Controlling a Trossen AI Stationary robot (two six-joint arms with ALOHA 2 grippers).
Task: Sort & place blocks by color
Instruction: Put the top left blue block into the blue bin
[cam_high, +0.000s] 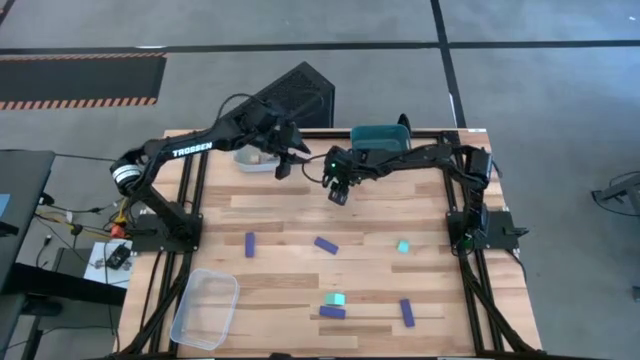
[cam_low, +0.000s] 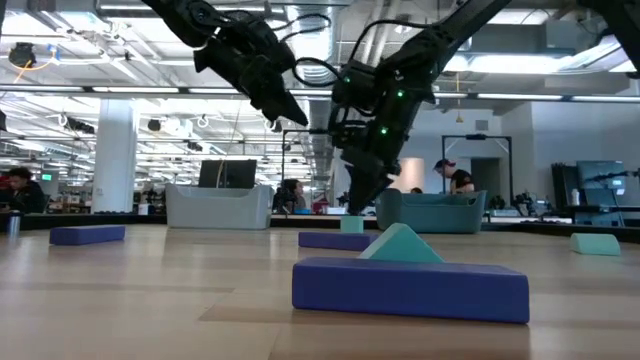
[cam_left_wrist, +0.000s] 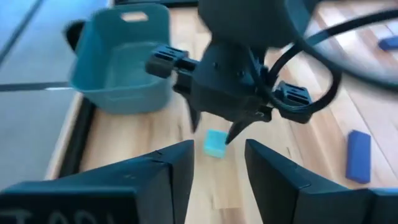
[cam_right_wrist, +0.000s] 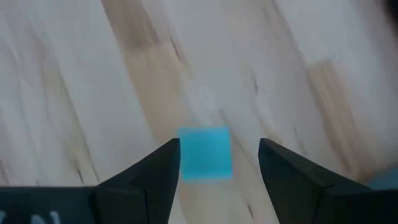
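Fingers of the right gripper (cam_right_wrist: 214, 163) spread apart, straddling a teal cube (cam_right_wrist: 206, 153) on bare wood — not clamped, clear gaps at both sides. Seen from above, right gripper (cam_high: 339, 190) near the far edge of the tabletop, about midway along it, just in front of the teal bin (cam_high: 380, 137). Cube likely light, rigid, smooth-faced; probably best taken across two opposite flat faces, centred, to avoid twisting out. No long axis on a cube; side faces roughly in line with the fingers.

Left gripper (cam_left_wrist: 217, 163) close by, toward the far-left part of the tabletop, fingers parted and empty, aimed at the same cube (cam_left_wrist: 215, 143). Beside it, at the far edge, a pale grey bin (cam_high: 257, 160) with something tan inside — too small to identify.

Farther out, other blocks scattered: blue bar (cam_high: 250, 243) left of centre, long axis running near-to-far; blue bar (cam_high: 326, 245) at centre, lying diagonally; teal cube (cam_high: 403, 246) toward the right edge. Near the front edge, teal wedge (cam_high: 335, 299) touching a blue bar (cam_high: 333, 313) lying crosswise, and another blue bar (cam_high: 407, 312) roughly near-to-far. Bars probably stiff and light too — easiest gripped across the short width. Clear bin (cam_high: 204, 308) at the front-left corner.
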